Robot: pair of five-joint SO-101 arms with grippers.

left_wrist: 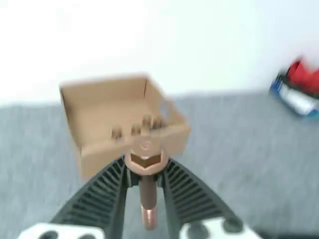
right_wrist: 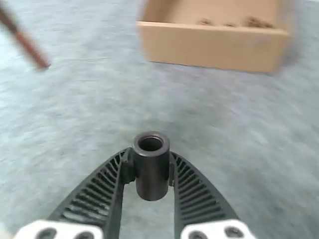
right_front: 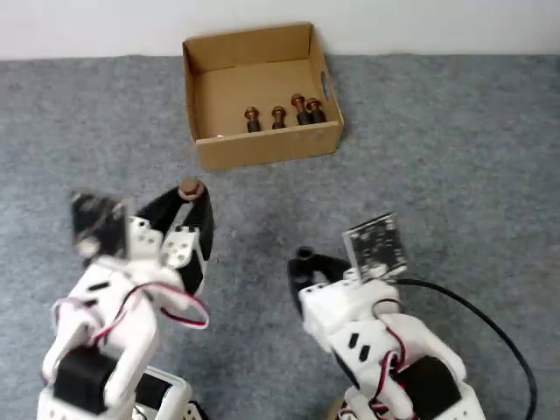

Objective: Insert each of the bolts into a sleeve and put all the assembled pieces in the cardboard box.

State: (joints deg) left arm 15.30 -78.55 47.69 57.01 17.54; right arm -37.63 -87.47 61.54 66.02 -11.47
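Gripping a copper-coloured bolt (left_wrist: 148, 199) just below its hexagonal head, the left tool (left_wrist: 144, 167) is closed on it. The head points up and the threaded end points down toward the table. From the high view only the bolt's head shows at the tool's tip, near the box's front wall but apart from it; the shank is hidden between the fingers.

The right tool (right_wrist: 150, 164) is closed on a dark cylindrical sleeve (right_wrist: 151, 177), held above the grey table (right_front: 455, 175) with its open bore facing the wrist camera. How deep the bore goes cannot be made out. From above, only the sleeve's upper end shows beyond the tool.

The box is open-topped and sits at the table's far side. Four assembled pieces (right_front: 278, 117) stand in a row inside, close to the front wall, with copper heads over dark sleeves. Whether the two rightmost touch cannot be determined. In both wrist views the front wall cuts off their lower parts.

A red and blue object (left_wrist: 299, 89) lies on the table, too blurred to identify.
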